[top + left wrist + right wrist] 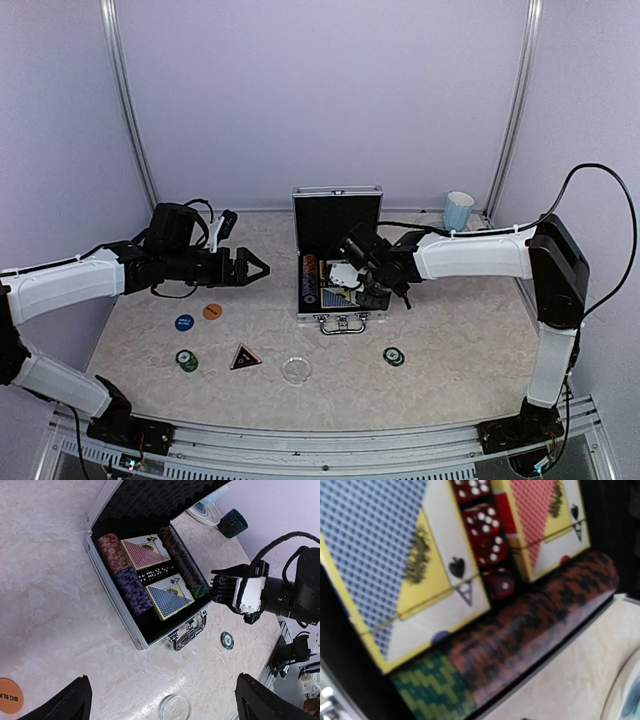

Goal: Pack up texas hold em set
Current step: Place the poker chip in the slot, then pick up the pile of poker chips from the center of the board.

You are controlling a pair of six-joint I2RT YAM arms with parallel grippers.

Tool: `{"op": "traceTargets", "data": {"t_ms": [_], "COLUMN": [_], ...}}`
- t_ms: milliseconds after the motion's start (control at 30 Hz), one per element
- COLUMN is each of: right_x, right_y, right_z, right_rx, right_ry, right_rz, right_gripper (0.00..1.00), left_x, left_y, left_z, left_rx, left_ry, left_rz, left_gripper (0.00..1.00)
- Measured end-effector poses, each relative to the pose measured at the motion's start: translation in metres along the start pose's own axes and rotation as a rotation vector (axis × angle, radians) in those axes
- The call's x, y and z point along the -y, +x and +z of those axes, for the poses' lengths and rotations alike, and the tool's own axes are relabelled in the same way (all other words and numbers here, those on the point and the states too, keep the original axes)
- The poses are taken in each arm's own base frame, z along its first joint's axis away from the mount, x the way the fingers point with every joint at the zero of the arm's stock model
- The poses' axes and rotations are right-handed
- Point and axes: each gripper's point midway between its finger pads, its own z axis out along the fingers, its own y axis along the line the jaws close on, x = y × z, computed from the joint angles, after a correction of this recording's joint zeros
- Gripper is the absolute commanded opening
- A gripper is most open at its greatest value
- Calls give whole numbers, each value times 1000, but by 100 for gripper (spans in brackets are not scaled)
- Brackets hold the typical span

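Note:
The silver briefcase (340, 318) lies open with its lid up, holding chip rows (132, 590), a red deck (145, 552), a blue deck (170, 597) and dice (485, 535). My right gripper (345, 280) hangs over the case's right side by the green chips (435, 690); its jaws are partly open. My left gripper (262, 268) is open in the air, left of the case. On the table lie a blue disc (184, 323), an orange disc (212, 311), a black triangle (245, 357), a clear disc (174, 707) and two green chip stacks (187, 360) (394, 356).
A light-blue mug (458, 211) stands at the back right. A dark mug (232, 522) and a round coaster (205, 512) sit to the right of the case. Metal frame posts and walls close in the table on three sides.

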Motion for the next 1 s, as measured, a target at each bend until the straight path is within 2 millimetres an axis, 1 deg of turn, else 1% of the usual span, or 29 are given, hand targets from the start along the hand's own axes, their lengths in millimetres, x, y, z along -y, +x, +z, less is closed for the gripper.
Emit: {"op": "traceTargets", "data": {"t_ms": [33, 67, 133, 200, 233, 267, 333, 367, 400, 433, 500, 567, 633, 733, 800, 933, 1000], "right_x": [2, 3, 8, 17, 23, 31, 44, 50, 55, 59, 60, 58, 58, 58, 59, 65, 70], "right_y": [0, 0, -2, -7, -10, -12, -13, -12, -10, -6, 1, 15, 33, 66, 85, 117, 129], "right_z": [-1, -1, -10, -27, -38, -53, -81, -94, -106, -115, -124, -122, -113, -99, -95, -101, -106], "right_rx": [-1, 0, 19, 66, 94, 136, 209, 245, 279, 304, 337, 330, 303, 250, 229, 228, 243], "right_ry": [7, 11, 15, 23, 27, 38, 51, 56, 56, 55, 37, 16, 3, -10, -10, 16, 25], "right_rz": [12, 18, 55, 117, 151, 196, 284, 333, 381, 428, 514, 597, 680, 818, 899, 1051, 1115], "right_gripper": [66, 72, 83, 92, 96, 98, 99, 99, 99, 99, 99, 99, 99, 99, 99, 99, 99], "left_x": [0, 0, 1, 4, 6, 11, 28, 37, 53, 57, 80, 98, 116, 137, 150, 176, 185], "left_y": [0, 0, 1, 2, 3, 5, 9, 10, 9, 8, 9, 12, 19, 37, 51, 83, 97], "left_z": [0, 0, 0, 1, 2, 3, 5, 7, 11, 12, 20, 30, 44, 67, 83, 114, 126], "left_rx": [0, 0, -2, -4, -7, -14, -33, -39, -43, -43, -59, -79, -111, -180, -229, -316, -354], "left_ry": [0, 0, 3, 3, 6, 7, 17, 23, 34, 39, 53, 62, 69, 63, 60, 58, 56], "left_rz": [0, 0, 4, 16, 24, 43, 92, 119, 162, 172, 233, 285, 338, 414, 463, 559, 595], "left_gripper": [99, 99, 99, 99, 99, 99, 99, 99, 99, 99, 99, 99, 99, 99, 99, 99, 99]}}
